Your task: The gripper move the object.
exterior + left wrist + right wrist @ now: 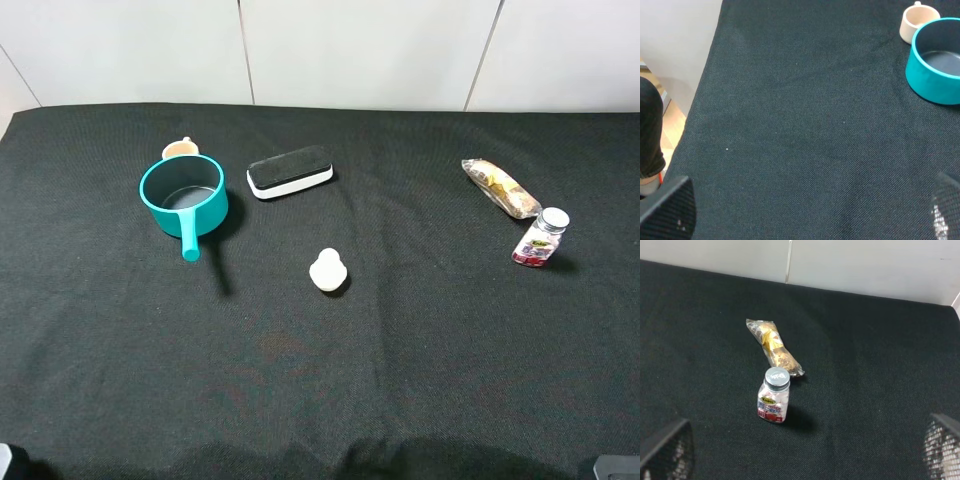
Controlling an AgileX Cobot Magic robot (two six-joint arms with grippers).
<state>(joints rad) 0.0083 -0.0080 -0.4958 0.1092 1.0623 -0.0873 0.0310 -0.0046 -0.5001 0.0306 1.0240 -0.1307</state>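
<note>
Woven black cloth bears a round teal saucepan (both hands released).

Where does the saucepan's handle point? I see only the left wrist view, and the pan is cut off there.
Observer: In the high view the teal saucepan has its handle pointing toward the viewer.
Operator: What else lies near it?
Observer: A black-and-white eraser, apart from the pan, on its right in the high view.
Operator: And on the right arm's side?
Observer: A snack packet lies there, with a small bottle standing upright beside it.
</note>
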